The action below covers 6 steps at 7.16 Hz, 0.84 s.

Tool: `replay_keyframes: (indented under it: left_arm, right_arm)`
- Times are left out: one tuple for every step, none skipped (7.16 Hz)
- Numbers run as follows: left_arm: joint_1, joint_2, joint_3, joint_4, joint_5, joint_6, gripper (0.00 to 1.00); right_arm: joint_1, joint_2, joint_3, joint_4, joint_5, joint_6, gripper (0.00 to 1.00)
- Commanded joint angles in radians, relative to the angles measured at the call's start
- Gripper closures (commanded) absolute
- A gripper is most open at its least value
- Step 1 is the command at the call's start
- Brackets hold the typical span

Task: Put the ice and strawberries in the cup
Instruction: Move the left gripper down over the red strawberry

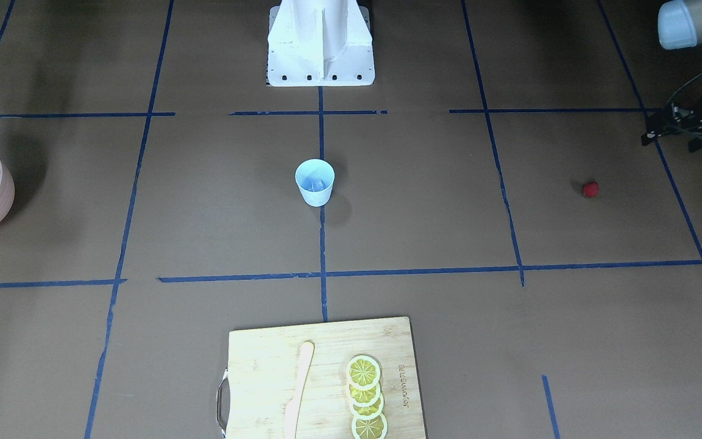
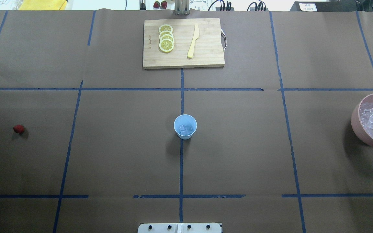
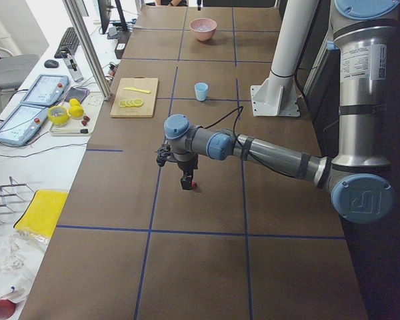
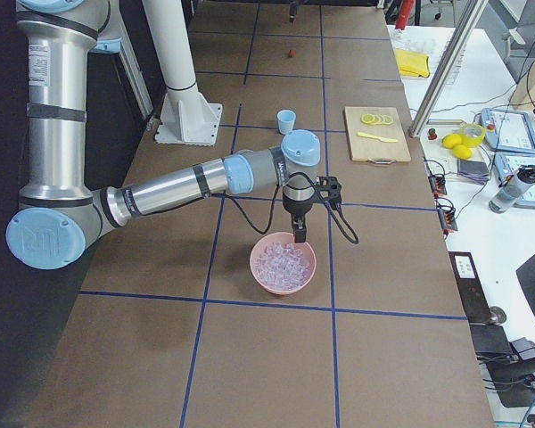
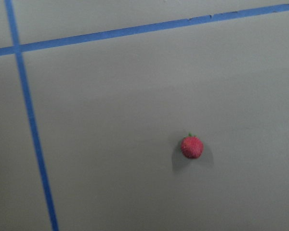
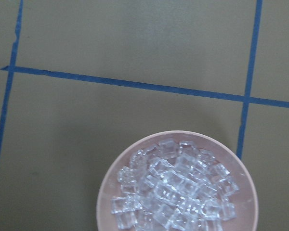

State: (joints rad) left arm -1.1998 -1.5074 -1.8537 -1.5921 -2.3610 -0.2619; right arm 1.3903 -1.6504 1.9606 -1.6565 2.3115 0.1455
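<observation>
The light blue cup (image 2: 185,127) stands upright at the table's middle, with a few clear ice cubes (image 2: 186,129) in it. A heap of ice (image 6: 176,192) fills the pink bowl (image 2: 356,121) at the robot's right. One red strawberry (image 5: 191,147) lies alone on the brown paper at the robot's left, and it also shows in the overhead view (image 2: 18,129). My left gripper (image 3: 186,181) hangs high above the table, slightly to the side of the strawberry. My right gripper (image 4: 299,234) hangs over the bowl's far rim. Neither wrist view shows fingers. The left gripper is open, but I cannot tell whether the right one is open or shut.
A wooden cutting board (image 2: 206,58) with yellow lemon slices (image 2: 166,38) and a pale knife (image 2: 193,41) lies at the far side, opposite the robot's white base (image 1: 320,42). Blue tape lines mark a grid on the paper.
</observation>
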Motion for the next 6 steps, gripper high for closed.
replay_keyframes:
  left_arm:
    - [0.107,-0.031,0.109,-0.167,0.047,-0.123,0.0]
    - [0.144,-0.052,0.137,-0.195,0.083,-0.213,0.0]
    - [0.205,-0.068,0.14,-0.219,0.133,-0.337,0.0]
    - [0.242,-0.063,0.148,-0.268,0.205,-0.391,0.0]
    - [0.246,-0.062,0.151,-0.272,0.204,-0.396,0.0]
    - [0.252,-0.065,0.169,-0.272,0.204,-0.402,0.0]
  right_arm:
    - [0.065,0.001,-0.038,-0.046,-0.001,-0.167,0.0]
    - [0.068,0.003,-0.04,-0.046,-0.001,-0.169,0.0]
    - [0.069,0.006,-0.042,-0.046,-0.001,-0.169,0.0]
    - [0.067,0.006,-0.043,-0.045,-0.001,-0.169,0.0]
    - [0.067,0.007,-0.043,-0.045,-0.001,-0.167,0.0]
    - [0.067,0.008,-0.043,-0.045,-0.001,-0.167,0.0]
